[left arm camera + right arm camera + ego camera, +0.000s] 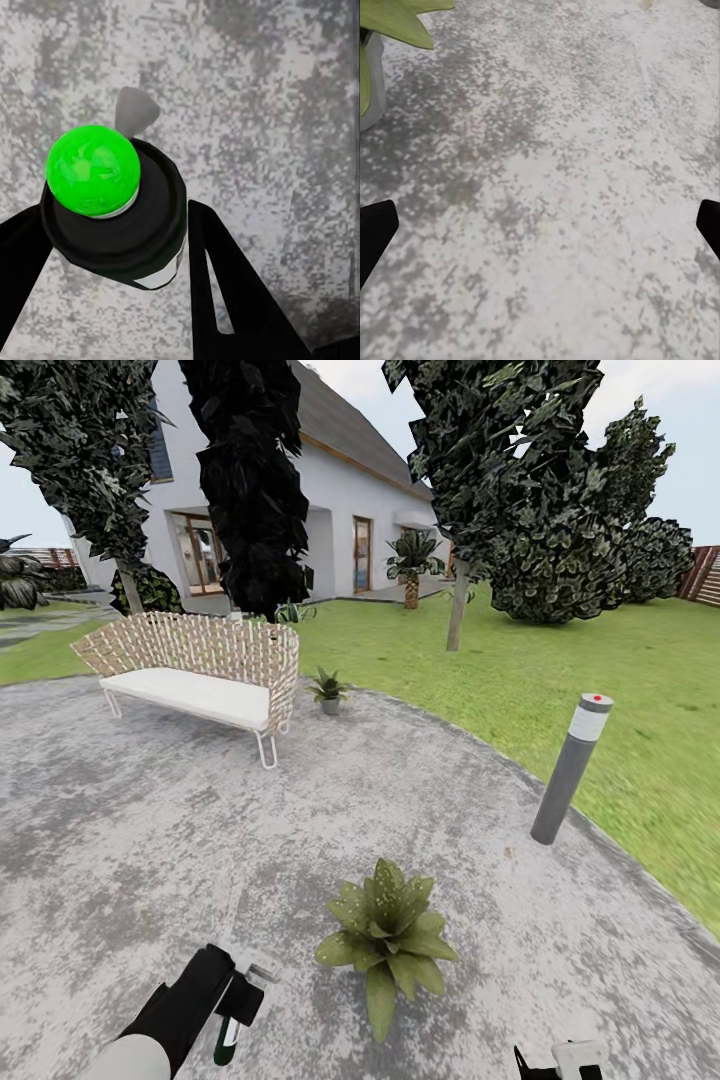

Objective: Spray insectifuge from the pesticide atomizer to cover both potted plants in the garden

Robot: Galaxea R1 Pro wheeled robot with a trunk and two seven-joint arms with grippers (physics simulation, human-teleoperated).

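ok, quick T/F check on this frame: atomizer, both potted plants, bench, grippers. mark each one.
1. The left gripper holds the pesticide atomizer. True: its black fingers sit on either side of the bottle.
2. The near potted plant stands on the lawn. False: it stands on the grey paved patio.
3. The far potted plant is beside the bench. True: it sits just off the bench's end, near the patio edge.
4. The right gripper grips a plant leaf. False: its fingers are spread wide over bare paving, holding nothing.
5. The grey post lies flat on the grass. False: it stands upright at the patio's edge.
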